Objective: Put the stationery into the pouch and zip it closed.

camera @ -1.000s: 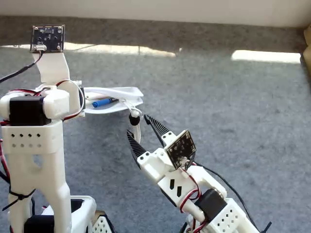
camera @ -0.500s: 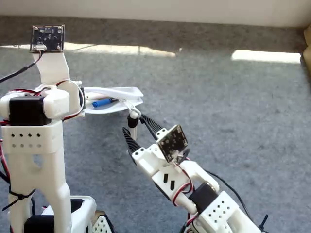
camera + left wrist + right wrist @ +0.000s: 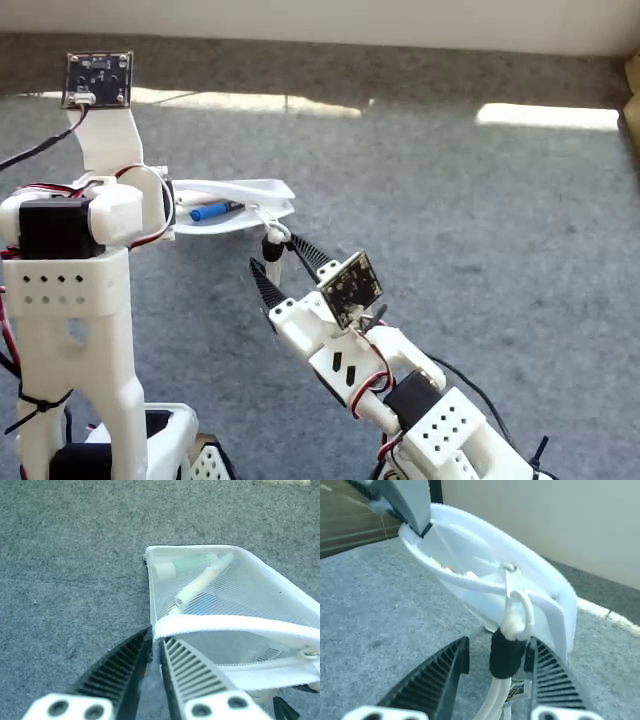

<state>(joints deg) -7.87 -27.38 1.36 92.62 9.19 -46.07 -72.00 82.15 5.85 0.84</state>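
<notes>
A white mesh pouch (image 3: 240, 203) hangs off the table, held at one end by my left gripper (image 3: 155, 634), which is shut on its zipper edge. Through the mesh (image 3: 215, 590) I see a green-capped tube (image 3: 185, 565), a white pen (image 3: 200, 582) and a blue pen (image 3: 210, 211). The zipper stands partly open. Its pull, a white cord with a black bead (image 3: 506, 652), dangles from the pouch's other end. My right gripper (image 3: 498, 642) is open, one finger on each side of that bead. In the high view my right gripper (image 3: 275, 255) sits just below the pouch.
Grey carpet-like table surface (image 3: 480, 230) stretches to the right and behind the pouch. The left arm's white body (image 3: 75, 260) stands tall at the left. A pale wall (image 3: 545, 515) runs along the back.
My right gripper has advanced toward the pouch, so the zipper pull now lies deeper between its open fingers. The left arm and pouch have stayed still.
</notes>
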